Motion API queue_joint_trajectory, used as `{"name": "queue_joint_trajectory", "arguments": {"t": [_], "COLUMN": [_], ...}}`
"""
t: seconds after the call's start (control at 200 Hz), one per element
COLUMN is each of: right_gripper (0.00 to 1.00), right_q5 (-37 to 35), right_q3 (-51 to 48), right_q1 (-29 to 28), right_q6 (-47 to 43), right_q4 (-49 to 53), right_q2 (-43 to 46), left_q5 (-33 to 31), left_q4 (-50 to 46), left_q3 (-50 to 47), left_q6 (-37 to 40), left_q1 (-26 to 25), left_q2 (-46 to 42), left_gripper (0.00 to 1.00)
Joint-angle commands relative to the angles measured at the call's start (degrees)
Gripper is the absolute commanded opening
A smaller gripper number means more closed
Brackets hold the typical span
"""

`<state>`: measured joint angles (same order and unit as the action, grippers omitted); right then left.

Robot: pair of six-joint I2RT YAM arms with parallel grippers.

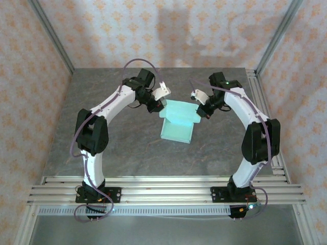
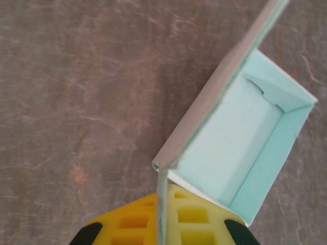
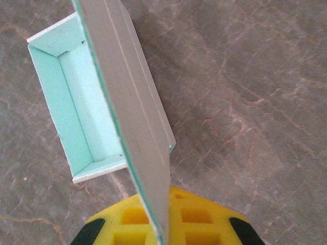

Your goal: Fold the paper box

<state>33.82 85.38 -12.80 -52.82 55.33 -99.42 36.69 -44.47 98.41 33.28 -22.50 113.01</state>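
The paper box point(image 1: 178, 124) is pale mint-green card, partly folded into an open tray, and sits at the middle of the table. My left gripper point(image 1: 162, 106) is at its far left corner and my right gripper point(image 1: 204, 111) at its far right corner. In the left wrist view the left gripper point(image 2: 162, 227) is shut on a thin upright flap, with the paper box's tray point(image 2: 240, 148) open just beyond. In the right wrist view the right gripper point(image 3: 164, 227) is shut on another upright flap, with the paper box's tray point(image 3: 82, 112) to its left.
The grey stone-patterned table point(image 1: 112, 147) stretches to both sides of the box. Aluminium rails point(image 1: 163, 186) run along the near edge by the arm bases. Patterned walls and metal posts point(image 1: 53, 38) close in the back and sides.
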Motion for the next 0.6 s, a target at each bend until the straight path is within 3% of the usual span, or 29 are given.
{"name": "queue_joint_trajectory", "arguments": {"t": [0.0,0.27,0.596], "right_gripper": [0.0,0.0,0.0], "right_q5": [-1.9,-8.0,-20.7], "right_q3": [-1.7,-5.0,-6.6], "right_q1": [-1.4,-3.3,-7.0], "right_q6": [6.2,13.9,30.1], "right_q4": [-8.1,-15.7,-27.5], "right_q2": [2.8,5.1,4.8], "left_q5": [-3.8,-11.6,-18.3], "left_q4": [4.5,8.9,13.0], "left_q3": [1.4,0.6,0.2], "left_q6": [-10.4,-28.3,-40.3], "left_q1": [-0.4,-2.0,-4.3], "left_q2": [-1.1,-1.5,-0.8], "left_gripper": [0.0,0.0,0.0]}}
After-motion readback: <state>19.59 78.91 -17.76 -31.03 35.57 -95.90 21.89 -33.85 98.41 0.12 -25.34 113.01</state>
